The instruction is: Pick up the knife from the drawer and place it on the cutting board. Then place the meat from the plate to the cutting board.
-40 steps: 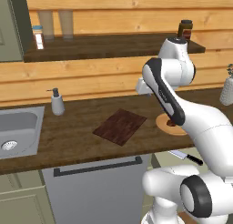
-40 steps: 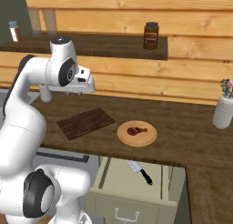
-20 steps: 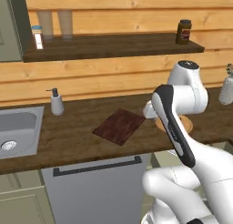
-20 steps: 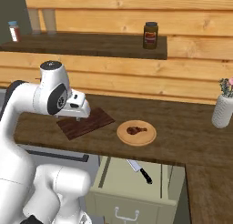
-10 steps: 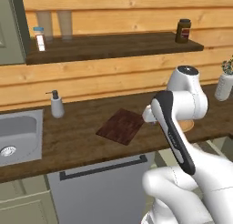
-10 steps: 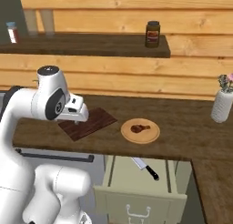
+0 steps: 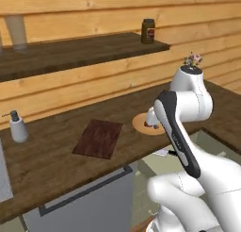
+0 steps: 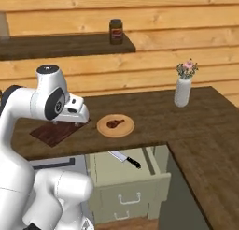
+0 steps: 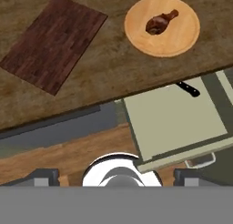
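Knife (image 8: 125, 159) lies flat in the open drawer (image 8: 128, 180), blade toward the back left corner, black handle toward the front right. Your hand (image 8: 66, 125) hangs over the floor, short of the cutting board (image 8: 55, 132) up on the surface (image 8: 154, 126) and well apart from the knife, which sits lower and off to the right. Fingers spread wide, nothing between them.

From the hand view you get the board (image 9: 53, 42) at upper left, the plate (image 9: 162, 19) with the meat (image 9: 160, 22) at upper right, and the drawer's (image 9: 177, 118) pale floor below the surface edge. Only the knife's (image 9: 188, 89) black handle shows there; the blade is tucked under the overhang.

In the left base view the arm covers part of the plate (image 7: 141, 124), and the meat (image 7: 146, 125) is a dark speck beside the arm. Board (image 7: 98, 138) is in plain sight there.

Brown jar (image 8: 115, 32) on the shelf carries a reddish label; you cannot read any writing on it. White vase (image 8: 183, 91) with flowers stands at the right end of the surface, no markings visible.
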